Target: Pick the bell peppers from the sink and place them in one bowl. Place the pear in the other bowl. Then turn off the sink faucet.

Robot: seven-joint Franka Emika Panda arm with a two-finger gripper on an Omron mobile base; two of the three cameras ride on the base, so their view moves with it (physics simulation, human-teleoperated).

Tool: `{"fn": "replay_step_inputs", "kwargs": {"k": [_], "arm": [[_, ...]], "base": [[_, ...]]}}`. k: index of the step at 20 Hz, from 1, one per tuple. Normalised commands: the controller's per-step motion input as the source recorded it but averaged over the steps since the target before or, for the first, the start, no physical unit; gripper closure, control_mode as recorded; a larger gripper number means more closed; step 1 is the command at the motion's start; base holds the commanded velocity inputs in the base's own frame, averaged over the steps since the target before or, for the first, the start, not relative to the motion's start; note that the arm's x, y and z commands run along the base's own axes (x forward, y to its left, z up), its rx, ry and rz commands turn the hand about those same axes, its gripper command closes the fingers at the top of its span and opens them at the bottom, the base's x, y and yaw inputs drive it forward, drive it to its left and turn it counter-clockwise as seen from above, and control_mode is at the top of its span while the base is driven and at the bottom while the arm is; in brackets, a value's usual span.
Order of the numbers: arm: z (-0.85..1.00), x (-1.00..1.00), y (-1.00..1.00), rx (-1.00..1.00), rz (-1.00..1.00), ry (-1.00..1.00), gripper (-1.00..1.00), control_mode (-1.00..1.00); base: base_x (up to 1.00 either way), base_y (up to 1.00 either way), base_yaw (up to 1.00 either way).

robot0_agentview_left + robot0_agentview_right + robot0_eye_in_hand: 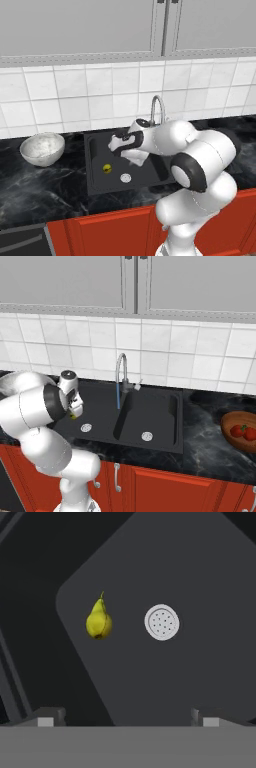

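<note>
1. Your gripper [128, 717] is hanging above the left basin of the sink [97, 182] with its jaws spread wide and nothing between them; the two tips are sitting far apart at the bottom of the hand view.
2. The pear [99, 620] is lying on the basin floor ahead of the claw and off toward the left tip's side, not centred between the fingers. You are probably needing a sideways shift before descending.
3. Its long axis is running stem-to-base, almost straight up the hand view, so it is lying across the line joining the two tips. A close across its narrower width looks workable as the hand is turned now.
4. The drain disc [162, 622] is sitting just beside the pear, nearer the claw's centre line, apart from it.
5. The left base view is showing you the pear [106, 168] toward the basin's left wall, and the white bowl [42, 148] waiting on the counter off the sink's left edge.
6. The right base view is adding the bell peppers [243, 431] already resting in a wooden bowl [230, 437] near the counter's right end, and water is running from the sink faucet [121, 376].
</note>
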Motion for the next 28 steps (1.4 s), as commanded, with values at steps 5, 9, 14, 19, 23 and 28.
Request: {"fn": "replay_step_inputs", "kwargs": {"k": [5,9,14,19,23,28], "arm": [[-0.26,0.16,0.11,0.0,-0.03,0.03,-1.0,-1.0],[-0.25,0.16,0.04,0.0,-0.05,0.05,-1.0,-1.0],[-0.19,0.15,0.07,0.0,-0.06,0.03,-1.0,-1.0],[-0.14,0.25,0.11,0.0,-0.07,0.02,-1.0,-1.0],[-0.18,0.29,0.1,0.0,-0.06,0.01,-1.0,-1.0],[-0.23,0.29,0.07,0.0,-0.05,0.0,-1.0,-1.0]], "base": [[0.0,0.0,0.0],[0.0,0.0,0.0],[0.0,0.0,0.0],[0.0,0.0,0.0],[0.0,0.0,0.0],[0.0,0.0,0.0]]}}
